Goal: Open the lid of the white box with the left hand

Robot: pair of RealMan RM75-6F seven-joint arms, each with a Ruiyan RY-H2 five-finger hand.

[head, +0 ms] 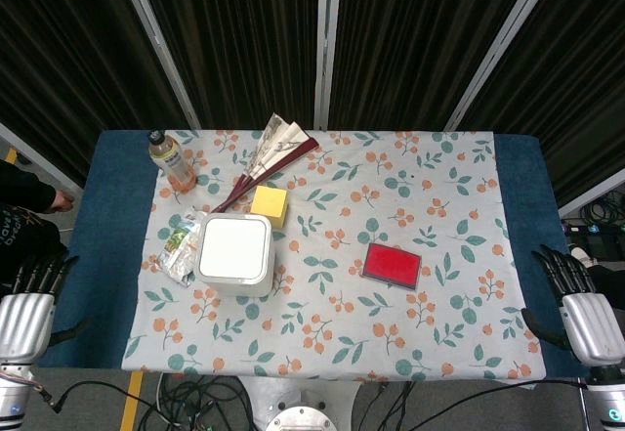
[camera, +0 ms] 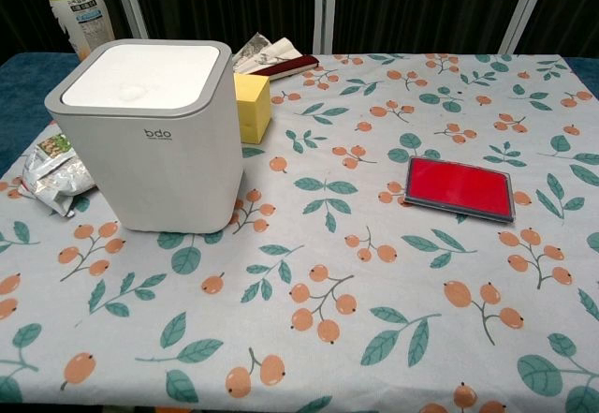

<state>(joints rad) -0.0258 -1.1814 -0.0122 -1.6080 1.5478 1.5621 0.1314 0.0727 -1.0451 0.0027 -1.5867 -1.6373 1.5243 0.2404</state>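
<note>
The white box stands left of centre on the floral cloth, its flat lid down; the chest view shows it close up at upper left. My left hand hangs off the table's near left corner, fingers apart and holding nothing, well away from the box. My right hand sits off the near right corner, also spread and empty. Neither hand appears in the chest view.
A yellow block sits just behind the box, a foil snack bag to its left. A drink bottle and folded fan lie farther back. A red case lies right of centre.
</note>
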